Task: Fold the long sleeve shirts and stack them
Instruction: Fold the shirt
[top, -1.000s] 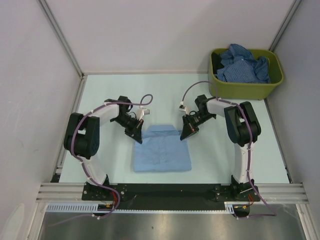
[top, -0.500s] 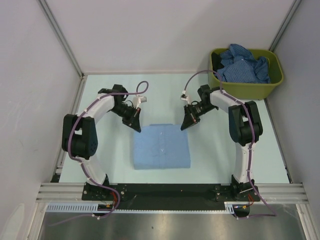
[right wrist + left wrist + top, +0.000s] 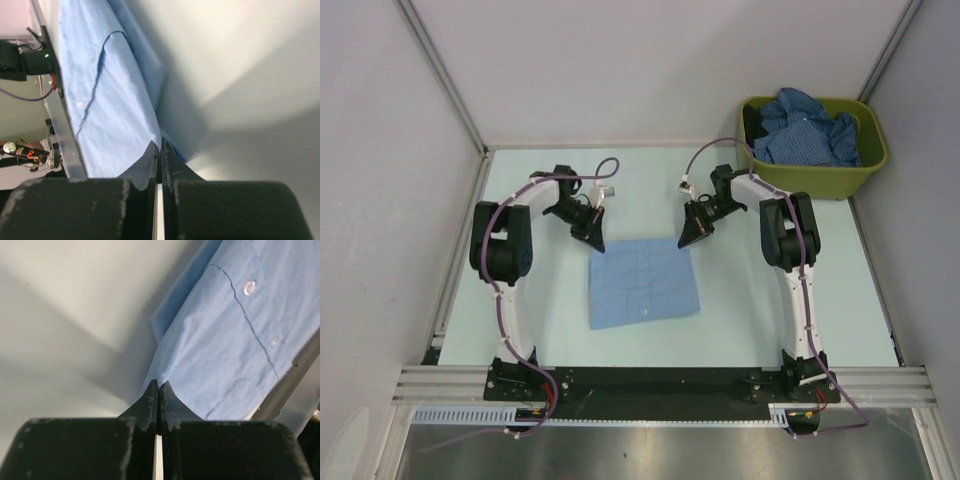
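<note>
Table (image 3: 740, 300), shirt (image 3: 645, 283); bin (image 3: 810, 180) only overhead

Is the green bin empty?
No, crumpled dark blue shirts fill the bin up to its rim.

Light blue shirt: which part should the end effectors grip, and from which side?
Its two far corners, one per end effector, each reaching in from the far outer side. The light blue shirt is a rectangle with a straight far edge, so corner pinches should keep it square. The left end effector and right end effector are shut there now.
</note>
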Robot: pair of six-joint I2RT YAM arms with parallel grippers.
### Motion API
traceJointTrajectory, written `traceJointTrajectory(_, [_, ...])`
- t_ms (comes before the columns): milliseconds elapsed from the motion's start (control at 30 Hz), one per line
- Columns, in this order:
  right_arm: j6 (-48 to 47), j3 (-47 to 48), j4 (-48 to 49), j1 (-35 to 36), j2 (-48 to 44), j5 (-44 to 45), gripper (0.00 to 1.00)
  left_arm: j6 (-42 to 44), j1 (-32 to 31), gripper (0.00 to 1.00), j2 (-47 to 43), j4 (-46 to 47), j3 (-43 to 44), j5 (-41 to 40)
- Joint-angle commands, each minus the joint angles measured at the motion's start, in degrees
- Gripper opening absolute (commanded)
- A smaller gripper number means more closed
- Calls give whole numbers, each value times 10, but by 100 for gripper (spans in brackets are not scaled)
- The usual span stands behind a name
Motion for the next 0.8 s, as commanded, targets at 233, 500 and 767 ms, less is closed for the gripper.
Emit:
traceJointTrajectory(233, [51, 5, 78, 0, 11, 22, 0, -16, 28, 0, 5, 62, -14, -23])
traceJointTrajectory(500, [57, -14, 68, 33, -72, -9, 0, -16, 29, 0, -92, 35, -57, 9])
traceJointTrajectory(767, [57, 7, 73, 31, -21, 19, 0, -9, 45, 0, -76, 44, -87, -22])
